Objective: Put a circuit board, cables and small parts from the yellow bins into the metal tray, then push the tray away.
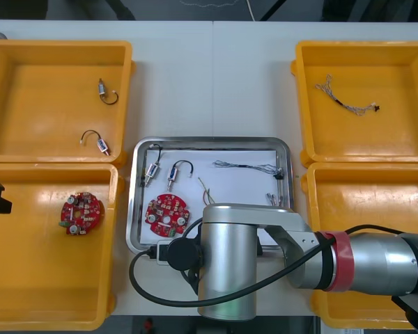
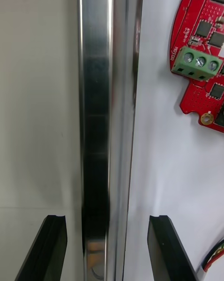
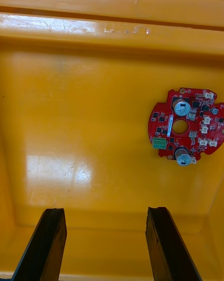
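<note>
The metal tray, white inside, lies at the table's middle. It holds a round red circuit board, two small metal parts with black leads, and a thin cable. In the right wrist view my right gripper is open astride the tray's shiny rim. One finger is over the bare table, the other over the white floor near the board. My left gripper hangs open above the near left yellow bin, with a second circuit board beyond its fingers.
My right arm covers the tray's near edge. The far left bin holds two small metal parts. The far right bin holds a twisted cable. The near right bin lies partly under the arm.
</note>
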